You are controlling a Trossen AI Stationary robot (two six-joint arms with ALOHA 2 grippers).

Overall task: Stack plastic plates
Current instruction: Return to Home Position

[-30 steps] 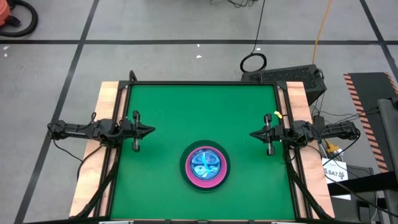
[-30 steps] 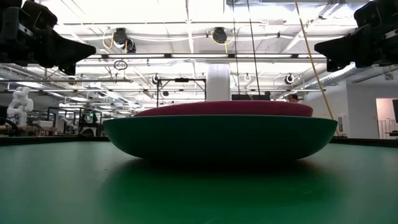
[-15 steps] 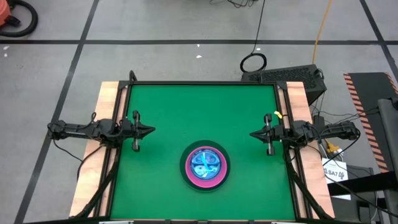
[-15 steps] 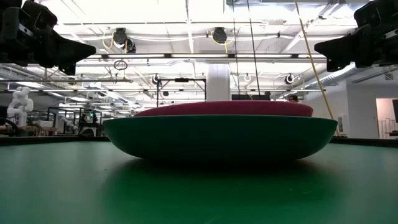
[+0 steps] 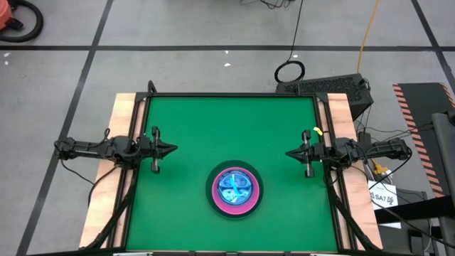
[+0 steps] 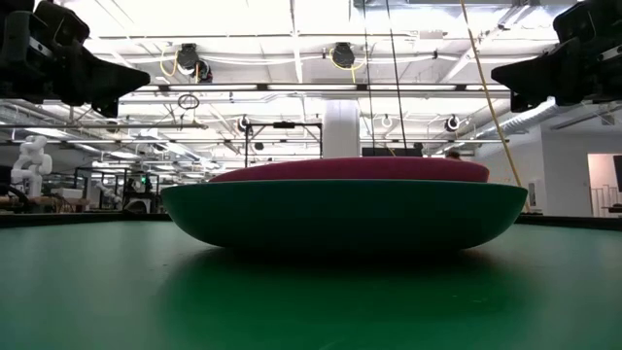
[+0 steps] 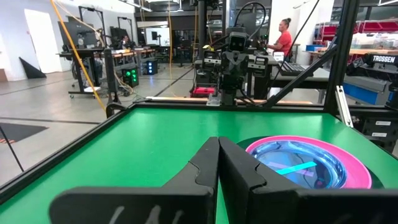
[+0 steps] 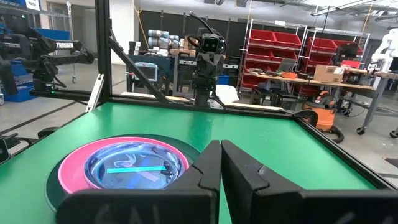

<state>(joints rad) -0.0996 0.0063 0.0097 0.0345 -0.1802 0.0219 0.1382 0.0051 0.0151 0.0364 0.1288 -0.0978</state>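
Note:
The plates form one stack (image 5: 234, 190) near the table's near edge, midway between the arms. The large dark green plate (image 6: 345, 214) rests on the green table, the hot pink plate (image 6: 350, 171) sits in it, and translucent cyan plates (image 7: 297, 165) lie nested on top (image 8: 134, 165). The black plate and the small pink ones are hidden in the stack. My left gripper (image 5: 173, 149) hovers shut at the table's left side, my right gripper (image 5: 289, 153) shut at its right side, both above and clear of the stack.
Bare green table (image 5: 231, 121) spreads around the stack, framed by a black rail and wooden side boards (image 5: 124, 114). A person in a red top (image 7: 283, 37) stands in the room beyond the table.

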